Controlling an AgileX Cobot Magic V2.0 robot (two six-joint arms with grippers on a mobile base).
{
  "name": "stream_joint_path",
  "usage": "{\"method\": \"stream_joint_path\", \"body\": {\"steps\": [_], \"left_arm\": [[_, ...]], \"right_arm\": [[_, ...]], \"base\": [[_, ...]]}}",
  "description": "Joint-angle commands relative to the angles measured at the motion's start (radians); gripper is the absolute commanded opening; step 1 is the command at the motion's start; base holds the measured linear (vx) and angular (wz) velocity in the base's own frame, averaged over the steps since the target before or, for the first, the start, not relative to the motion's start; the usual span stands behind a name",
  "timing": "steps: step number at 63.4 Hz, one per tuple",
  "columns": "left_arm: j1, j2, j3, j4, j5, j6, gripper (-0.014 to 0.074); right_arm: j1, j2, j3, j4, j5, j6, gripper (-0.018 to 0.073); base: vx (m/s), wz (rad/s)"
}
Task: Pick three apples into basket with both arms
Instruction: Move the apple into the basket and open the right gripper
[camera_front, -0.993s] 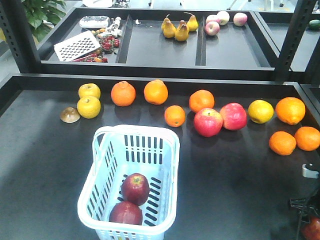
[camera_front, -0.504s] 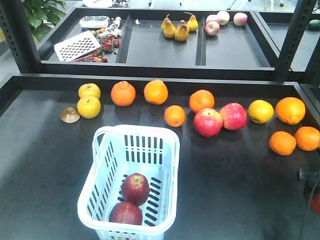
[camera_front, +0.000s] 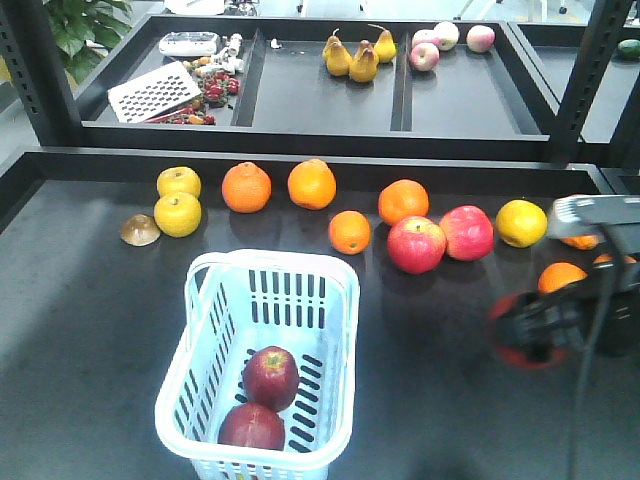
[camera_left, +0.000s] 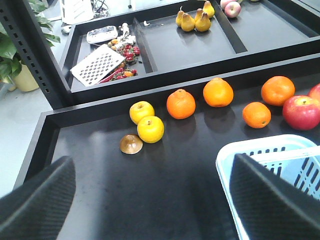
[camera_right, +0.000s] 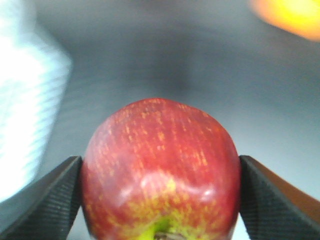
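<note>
Two dark maroon apples (camera_front: 262, 398) lie in the near half of the pale blue basket (camera_front: 338, 400), lower middle of the front view, its long axis running near to far. At lower right, the blurred right gripper (camera_front: 530, 330) clamps a third apple (camera_right: 160, 172), red, yellow-speckled, stem patch toward the camera. The left gripper (camera_left: 150, 200) has its fingers spread, grasping nothing. Oranges (camera_front: 246, 187) line the back.

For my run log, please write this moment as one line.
basket: two apples inside | right gripper: shut on third apple, off table | left gripper: open, empty
</note>
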Motion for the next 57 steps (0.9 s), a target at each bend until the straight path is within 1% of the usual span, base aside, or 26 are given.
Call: {"method": "stream_joint_path", "body": {"steps": [1, 2, 11, 18, 23, 33, 38, 43, 49, 57], "left_arm": [[0.0, -0.004, -0.028, 0.024, -0.056, -0.013, 0.0588], [0.0, -0.004, -0.028, 0.024, -0.056, -0.013, 0.0588], [0.0, -0.004, -0.028, 0.024, -0.056, -0.013, 0.0588], [0.0, -0.004, -0.028, 0.024, -0.056, -0.013, 0.0588], [0.0, -0.004, -0.028, 0.024, -0.056, -0.013, 0.0588], [0.0, -0.004, -0.028, 0.024, -0.056, -0.013, 0.0588], [0.0, -0.004, -0.028, 0.024, -0.056, -0.013, 0.0588], [0.0, -0.004, -0.028, 0.024, -0.056, -0.013, 0.0588], [0.0, -0.004, -0.028, 0.024, -0.056, -0.013, 0.0588], [0.0, -0.004, -0.028, 0.024, -0.056, -0.013, 0.0588]], "right_arm": [[0.126, -0.026, -0.024, 0.03, -0.08, -0.014, 0.026], [0.157, -0.025, -0.024, 0.038, -0.095, -0.014, 0.026], [0.343, -0.001, -0.025, 0.051, -0.246, -0.014, 0.026], [0.457, 0.043, -0.029, 0.063, -0.364, 0.002, 0.026], [0.511, 0.088, -0.033, 0.075, -0.436, 0.004, 0.026], [0.575, 0.213, -0.11, 0.076, -0.445, -0.008, 0.026], [0.585, 0.273, -0.163, 0.076, -0.443, -0.021, 0.0265], [0.586, 0.333, -0.209, 0.076, -0.418, -0.02, 0.0293], [0.586, 0.385, -0.252, 0.076, -0.373, -0.02, 0.0362], [0.586, 0.428, -0.273, 0.076, -0.355, -0.02, 0.0515]], "base": [[0.0, 0.0], [0.0, 0.0], [0.0, 0.0], [0.0, 0.0], [0.0, 0.0], [0.0, 0.0], [0.0, 0.0], [0.0, 0.0], [0.0, 0.0], [0.0, 0.0]]}}
